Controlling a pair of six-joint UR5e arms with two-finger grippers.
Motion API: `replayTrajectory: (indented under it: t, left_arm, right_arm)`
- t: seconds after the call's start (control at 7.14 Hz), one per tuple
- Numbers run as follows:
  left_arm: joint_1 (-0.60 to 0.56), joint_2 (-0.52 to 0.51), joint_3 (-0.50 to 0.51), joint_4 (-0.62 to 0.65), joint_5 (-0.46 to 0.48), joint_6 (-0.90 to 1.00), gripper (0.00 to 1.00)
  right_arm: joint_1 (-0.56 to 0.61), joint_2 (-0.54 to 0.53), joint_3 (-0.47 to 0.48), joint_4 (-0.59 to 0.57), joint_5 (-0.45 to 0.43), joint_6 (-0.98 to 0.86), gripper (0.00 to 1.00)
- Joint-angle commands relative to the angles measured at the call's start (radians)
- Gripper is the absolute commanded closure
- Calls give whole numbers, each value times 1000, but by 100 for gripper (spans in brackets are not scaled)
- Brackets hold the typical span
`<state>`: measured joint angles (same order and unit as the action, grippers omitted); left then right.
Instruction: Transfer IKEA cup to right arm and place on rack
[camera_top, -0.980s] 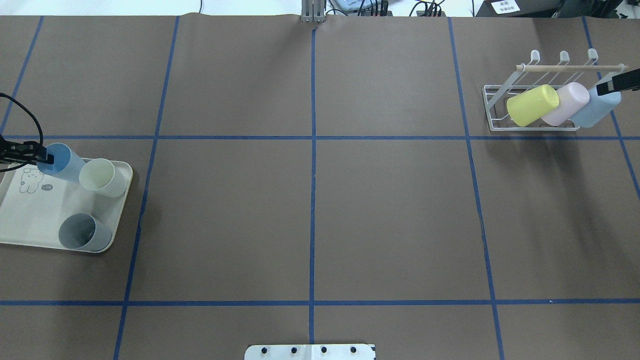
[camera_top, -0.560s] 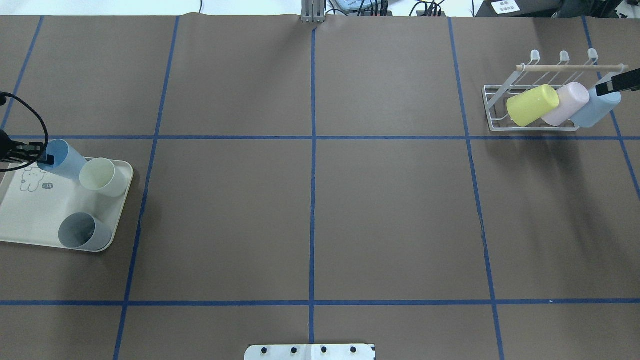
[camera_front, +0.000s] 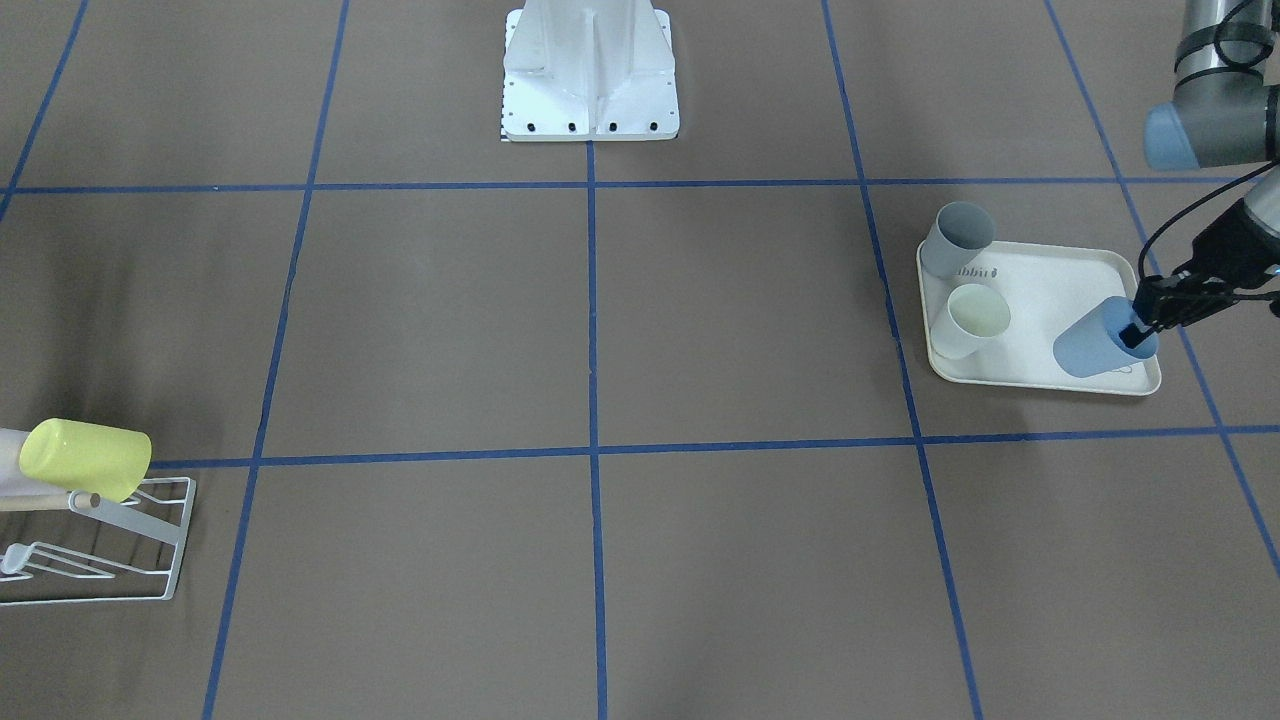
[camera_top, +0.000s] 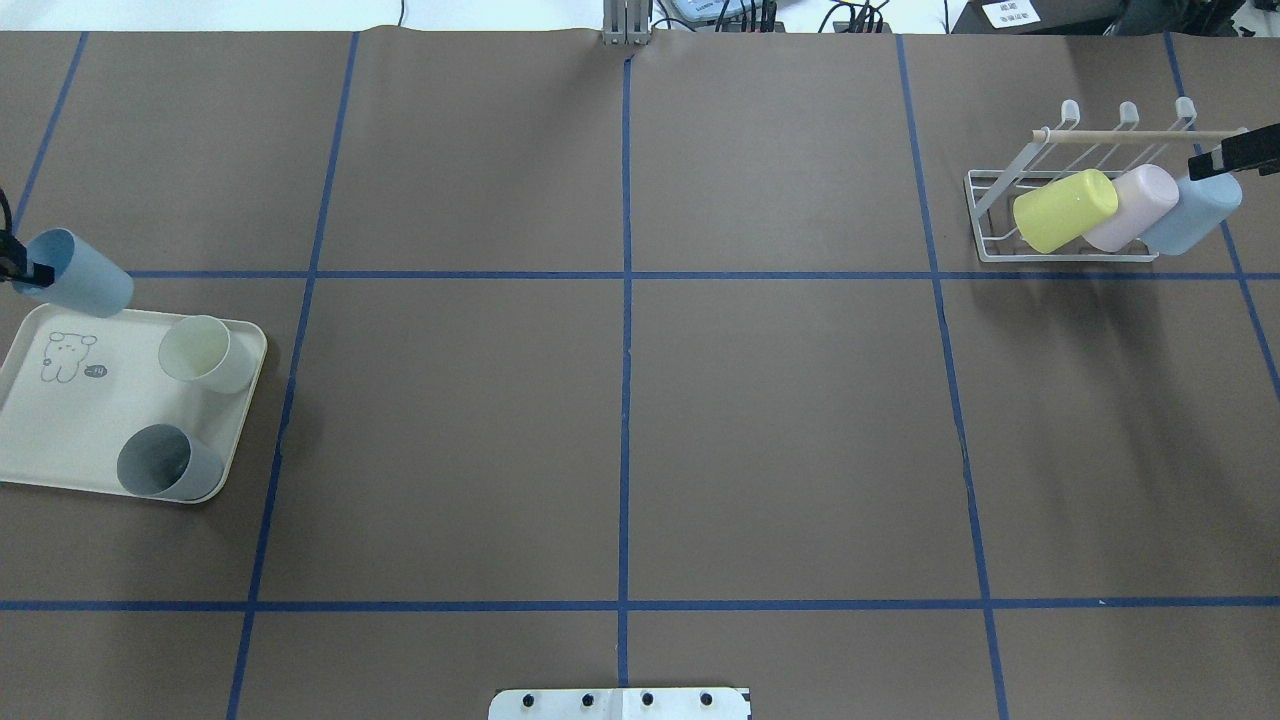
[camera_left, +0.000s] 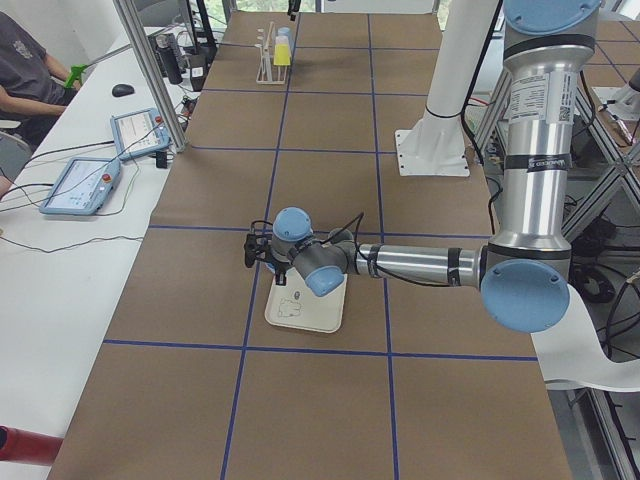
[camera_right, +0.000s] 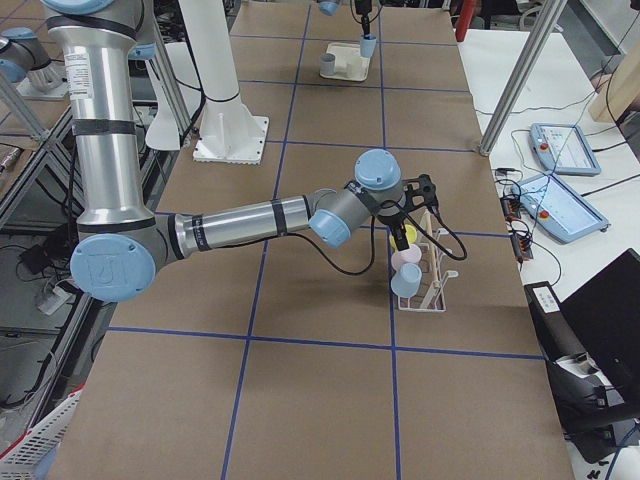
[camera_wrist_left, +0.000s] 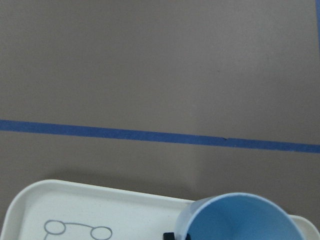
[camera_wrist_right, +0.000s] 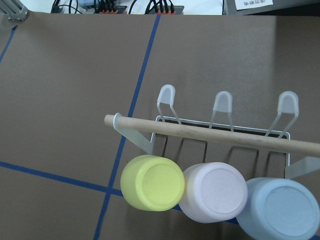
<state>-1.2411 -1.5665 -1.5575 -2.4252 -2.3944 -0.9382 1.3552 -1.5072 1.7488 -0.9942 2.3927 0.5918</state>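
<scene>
The IKEA cup (camera_top: 80, 285), blue and tilted, hangs over the far part of the cream tray (camera_top: 70, 425), clear of it. My left gripper (camera_top: 28, 270) is shut on its rim, one finger inside the cup; the front view shows the same grip on the cup (camera_front: 1095, 348) by my left gripper (camera_front: 1138, 335). The left wrist view looks into the cup (camera_wrist_left: 240, 220). The white wire rack (camera_top: 985, 215) with its wooden dowel (camera_wrist_right: 210, 134) holds a yellow, a pink and a light-blue cup. My right gripper (camera_top: 1215, 160) hovers at the rack's right end, mostly out of frame.
A cream cup (camera_top: 205, 352) and a grey cup (camera_top: 165, 462) stand on the tray's right side. The yellow cup (camera_top: 1065, 210), pink cup (camera_top: 1130, 208) and light-blue cup (camera_top: 1190, 215) lie slanted on the rack. The robot's base plate (camera_top: 620, 703) sits at the near edge.
My left gripper has lifted the blue cup off the tray and carried it up and slightly leftward, still over the tray's far part. The right gripper has drawn slightly back from the light-blue cup.
</scene>
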Motion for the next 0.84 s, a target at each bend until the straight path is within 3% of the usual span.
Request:
replayTrajectory:
  t: [0.0, 0.14, 0.56, 0.7]
  left_arm:
    - [-43, -22, -56, -12, -78, -154, 100]
    - [-38, -77, -96, -14, -81, -312, 100]
    - [112, -243, -131, -35, -78, -550, 100]
    - [171, -310, -130, -35, -78, -686, 100]
  right_arm:
    - [-10, 1, 56, 2, 40, 145, 2]
    - [-28, 4, 90, 31, 54, 249, 2]
    - [-151, 13, 89, 387, 36, 718, 2]
    - [-166, 31, 93, 443, 36, 805, 2]
